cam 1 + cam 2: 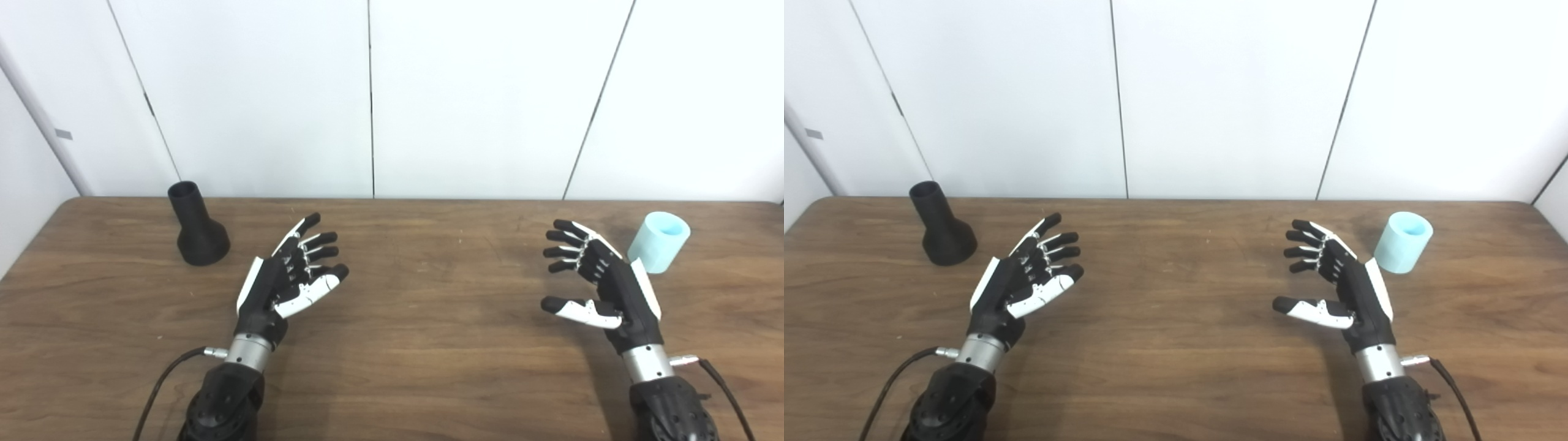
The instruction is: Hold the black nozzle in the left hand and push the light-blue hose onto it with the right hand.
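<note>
You are at the start: your left hand (288, 278) and right hand (603, 282) hover spread and empty. Reach left for the seemingly upright black flared plastic nozzle (196, 225); the short light-blue hose cylinder (660, 241) waits far right on the wooden table (429, 343).

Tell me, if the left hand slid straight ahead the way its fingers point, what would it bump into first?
Probably nothing on the table: the left hand aims up-right, away from the black nozzle.

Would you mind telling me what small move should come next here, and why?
Probably the left hand should reach left toward the black nozzle: both hands are open and empty, and the nozzle stands on the table, apart from the light-blue hose by the right hand.
</note>
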{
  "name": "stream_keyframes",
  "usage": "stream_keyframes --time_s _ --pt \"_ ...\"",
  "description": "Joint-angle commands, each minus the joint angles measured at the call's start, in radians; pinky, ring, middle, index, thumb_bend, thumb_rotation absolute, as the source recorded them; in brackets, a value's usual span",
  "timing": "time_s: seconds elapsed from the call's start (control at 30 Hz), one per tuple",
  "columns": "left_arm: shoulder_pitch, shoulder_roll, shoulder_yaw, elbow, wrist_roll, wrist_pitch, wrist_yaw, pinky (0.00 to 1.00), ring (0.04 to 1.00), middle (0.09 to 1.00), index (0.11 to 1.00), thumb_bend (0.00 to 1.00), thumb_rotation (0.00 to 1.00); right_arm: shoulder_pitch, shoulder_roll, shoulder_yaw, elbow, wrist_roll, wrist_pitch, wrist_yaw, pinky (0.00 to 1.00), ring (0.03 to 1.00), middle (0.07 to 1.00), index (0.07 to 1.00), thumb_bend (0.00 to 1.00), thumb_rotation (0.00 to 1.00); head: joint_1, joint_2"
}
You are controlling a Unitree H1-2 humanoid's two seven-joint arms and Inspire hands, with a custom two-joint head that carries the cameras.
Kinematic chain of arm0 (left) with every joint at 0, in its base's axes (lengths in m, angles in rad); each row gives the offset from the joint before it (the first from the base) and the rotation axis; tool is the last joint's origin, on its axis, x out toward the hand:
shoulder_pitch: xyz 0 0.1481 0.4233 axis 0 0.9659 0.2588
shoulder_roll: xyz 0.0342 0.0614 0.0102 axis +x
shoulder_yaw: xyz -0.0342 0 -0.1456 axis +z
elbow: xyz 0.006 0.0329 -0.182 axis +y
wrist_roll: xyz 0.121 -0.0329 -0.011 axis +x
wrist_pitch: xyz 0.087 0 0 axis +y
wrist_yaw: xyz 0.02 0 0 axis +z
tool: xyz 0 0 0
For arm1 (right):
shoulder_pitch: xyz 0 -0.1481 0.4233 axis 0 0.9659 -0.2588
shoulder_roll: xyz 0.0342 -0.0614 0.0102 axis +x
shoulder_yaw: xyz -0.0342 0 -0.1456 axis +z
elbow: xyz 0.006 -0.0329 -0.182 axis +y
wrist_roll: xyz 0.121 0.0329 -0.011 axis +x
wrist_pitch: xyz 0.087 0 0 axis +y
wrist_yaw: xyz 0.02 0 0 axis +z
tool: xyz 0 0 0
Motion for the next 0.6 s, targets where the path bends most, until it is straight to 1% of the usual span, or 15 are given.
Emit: stream_keyframes --time_s 0.0,0.13,0.43,0.5,0.57 --pt "-0.03 0.002 0.001 -0.009 -0.008 -0.043 -0.003 0.59 0.744 0.772 0.834 0.5 0.2 0.086 0.032 0.016 0.099 0.015 -0.016 0.001 0.59 0.683 0.768 0.798 0.89 0.37 0.006 0.003" --pt "-0.03 0.0 -0.002 -0.008 -0.005 -0.044 -0.002 0.59 0.74 0.768 0.832 0.51 0.2 0.086 0.032 0.011 0.096 0.026 -0.009 0.004 0.59 0.682 0.768 0.796 0.89 0.37 0.007 0.002" --pt "-0.03 0.004 -0.003 -0.008 -0.004 -0.044 -0.003 0.59 0.737 0.77 0.857 0.51 0.2 0.091 0.039 0.013 0.08 0.023 0.0 -0.003 0.58 0.682 0.77 0.792 0.9 0.37 0.01 0.001" --pt "-0.03 0.002 -0.005 -0.006 0.0 -0.045 -0.002 0.59 0.737 0.772 0.857 0.51 0.2 0.09 0.037 0.012 0.083 0.025 -0.001 0.0 0.58 0.682 0.77 0.792 0.9 0.37 0.031 0.0" --pt "-0.032 -0.002 -0.009 -0.001 0.006 -0.047 0.002 0.59 0.738 0.773 0.856 0.51 0.2 0.089 0.031 0.009 0.092 0.031 -0.006 0.004 0.58 0.682 0.771 0.792 0.9 0.37 0.07 -0.007"
